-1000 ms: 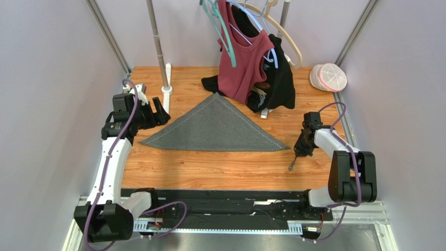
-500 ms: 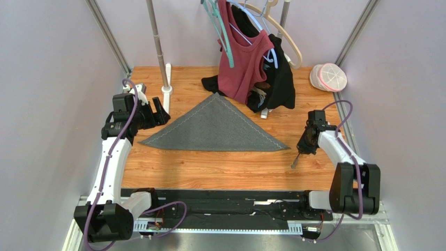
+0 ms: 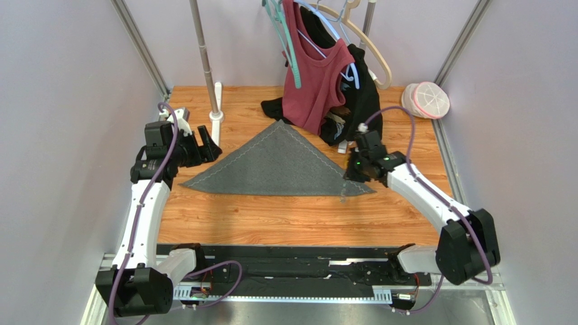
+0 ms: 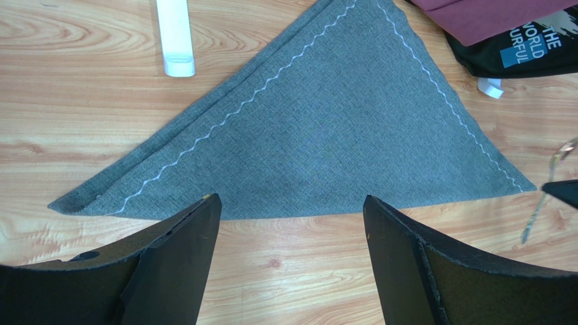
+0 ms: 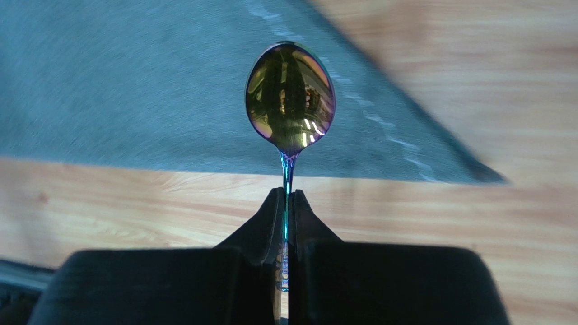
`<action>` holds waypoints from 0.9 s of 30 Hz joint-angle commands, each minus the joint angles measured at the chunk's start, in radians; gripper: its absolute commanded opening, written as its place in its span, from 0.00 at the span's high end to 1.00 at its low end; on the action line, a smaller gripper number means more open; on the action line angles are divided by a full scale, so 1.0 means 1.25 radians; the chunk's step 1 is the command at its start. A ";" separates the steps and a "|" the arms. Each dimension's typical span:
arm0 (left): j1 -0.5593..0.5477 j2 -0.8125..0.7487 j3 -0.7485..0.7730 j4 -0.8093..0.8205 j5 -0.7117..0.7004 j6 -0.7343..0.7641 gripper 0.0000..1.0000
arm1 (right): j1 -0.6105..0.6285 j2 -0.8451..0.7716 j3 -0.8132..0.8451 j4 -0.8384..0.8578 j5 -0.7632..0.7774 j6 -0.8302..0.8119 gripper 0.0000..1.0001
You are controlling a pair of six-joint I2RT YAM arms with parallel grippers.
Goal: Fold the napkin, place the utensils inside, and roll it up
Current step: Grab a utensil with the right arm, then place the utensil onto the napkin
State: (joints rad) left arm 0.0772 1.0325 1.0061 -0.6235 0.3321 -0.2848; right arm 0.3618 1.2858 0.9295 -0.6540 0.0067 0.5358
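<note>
The dark grey napkin [image 3: 278,169] lies folded into a triangle on the wooden table, its long edge toward me; it also fills the left wrist view [image 4: 325,135]. My right gripper [image 3: 354,172] hovers at the napkin's right corner, shut on the thin handle of the spoon [image 5: 290,98]. The gold-bronze bowl points away from the jaws, over the napkin's edge [image 5: 136,81]. The spoon's handle [image 4: 536,213] shows at the right edge of the left wrist view. My left gripper [image 3: 207,145] stands open by the napkin's left corner, with nothing between its fingers [image 4: 292,203].
A rack pole on a white base [image 3: 216,115] stands behind the left gripper. A maroon top [image 3: 315,81] and a black garment [image 3: 363,108] hang down onto the table just behind the napkin's tip. A white and pink round object [image 3: 426,99] sits at the back right.
The right gripper closed on the spoon at the table's right side, lifted it and carried it left to the napkin's right corner. The left arm stayed still.
</note>
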 commanded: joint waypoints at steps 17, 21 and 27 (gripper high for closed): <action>0.000 -0.036 -0.010 0.025 0.002 0.006 0.14 | 0.333 0.419 0.388 0.079 -0.115 -0.576 1.00; 0.001 -0.037 -0.010 0.025 0.003 0.006 0.14 | 0.363 0.483 0.415 0.040 -0.075 -0.668 1.00; 0.000 -0.034 -0.011 0.026 0.003 0.006 0.14 | 0.409 0.465 0.336 0.157 -0.018 -0.819 1.00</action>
State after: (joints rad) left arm 0.0772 1.0042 0.9936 -0.6170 0.3313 -0.2844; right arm 0.8337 1.8874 1.3819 -0.5541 -0.0639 -0.2996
